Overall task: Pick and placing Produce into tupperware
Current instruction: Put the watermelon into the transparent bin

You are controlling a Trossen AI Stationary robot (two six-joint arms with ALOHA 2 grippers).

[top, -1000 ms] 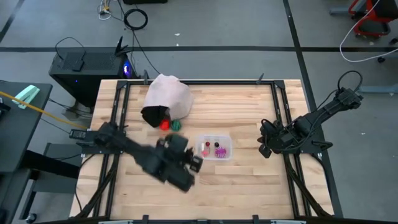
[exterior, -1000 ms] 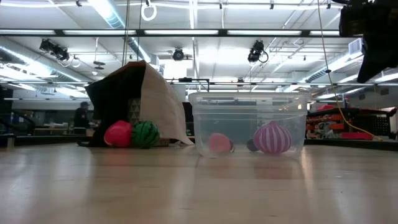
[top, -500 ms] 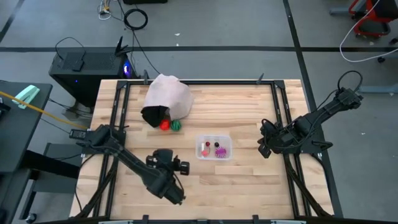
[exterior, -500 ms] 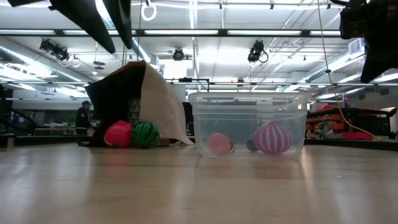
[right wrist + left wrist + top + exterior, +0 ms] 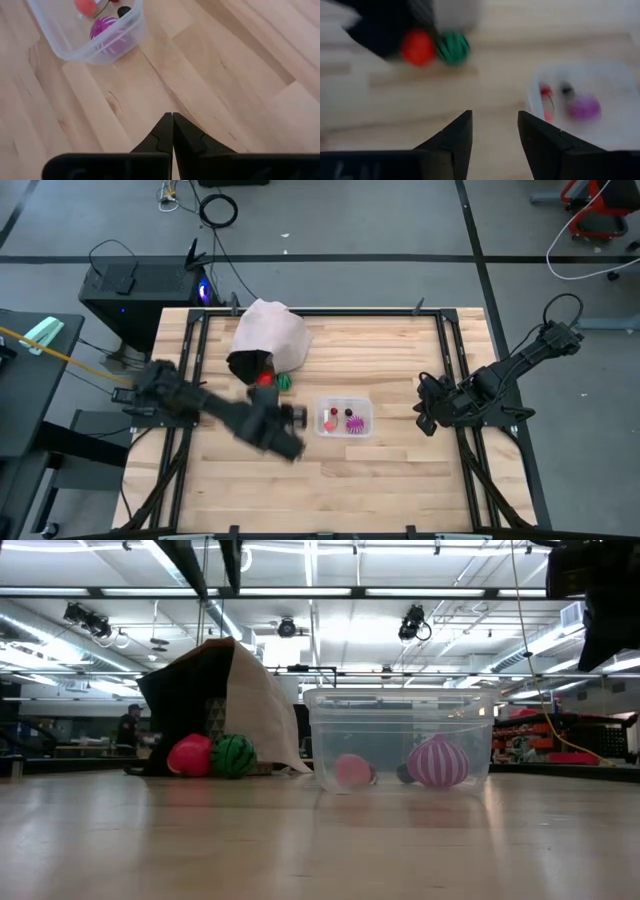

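The clear tupperware tub (image 5: 345, 418) stands at mid-table and holds a pink-red piece (image 5: 331, 420), a small dark piece (image 5: 349, 413) and a spiky magenta piece (image 5: 355, 424). A red fruit (image 5: 263, 379) and a green fruit (image 5: 284, 381) lie on the table at the mouth of the pale bag (image 5: 268, 340). My left gripper (image 5: 297, 415) hovers open and empty left of the tub and nearer than the two fruits; its wrist view (image 5: 495, 130) shows the fruits ahead. My right gripper (image 5: 425, 418) is shut and empty to the right of the tub.
The pale bag lies on its side at the far left of the table, its dark mouth toward the near edge. Black rails (image 5: 185, 380) run along the table's left and right sides. Bare wood (image 5: 380, 480) lies in front of the tub.
My left gripper has swung from the near side of the table toward the far edge, closer to the red and green fruits and beside the tub's left end. The produce, the tub and my right arm have kept still.
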